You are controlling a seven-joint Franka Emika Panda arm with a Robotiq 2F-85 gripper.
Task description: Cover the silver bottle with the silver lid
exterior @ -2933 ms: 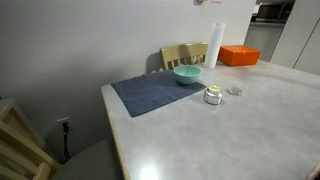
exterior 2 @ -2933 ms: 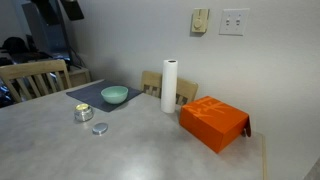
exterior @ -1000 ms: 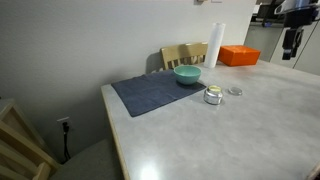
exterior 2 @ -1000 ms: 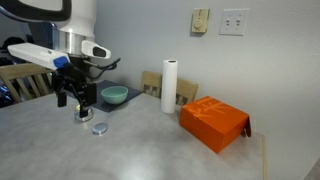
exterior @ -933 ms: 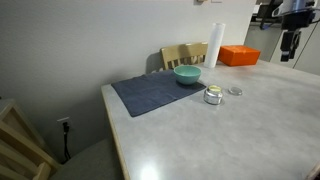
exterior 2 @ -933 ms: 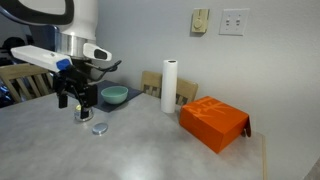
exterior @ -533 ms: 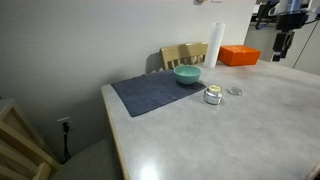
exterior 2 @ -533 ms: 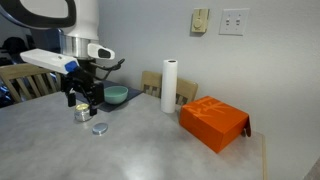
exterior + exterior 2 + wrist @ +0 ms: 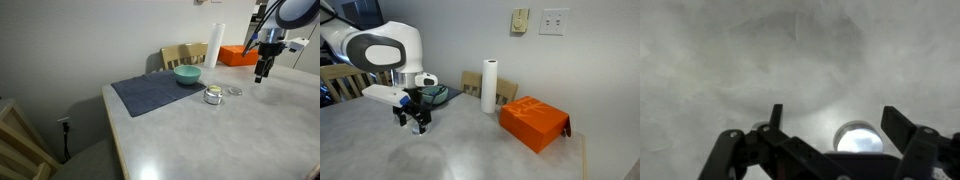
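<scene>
In an exterior view silver bottle (image 9: pixel 212 96) and silver lid (image 9: pixel 235 91) sit just apart on the worktop (image 9: pixel 200 140), beside teal bowl (image 9: pixel 187 74) | in an exterior view the arm (image 9: pixel 380 50) hides both | wrist view: pincer (image 9: pixel 832 118) apart over a bright round shape (image 9: pixel 858 138), lid or bottle unclear | open worktop runs to the near edge; orange box (image 9: pixel 534 122) well apart

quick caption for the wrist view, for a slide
Open gripper poised above the grey table, silver lid in view between its jaws.
</scene>
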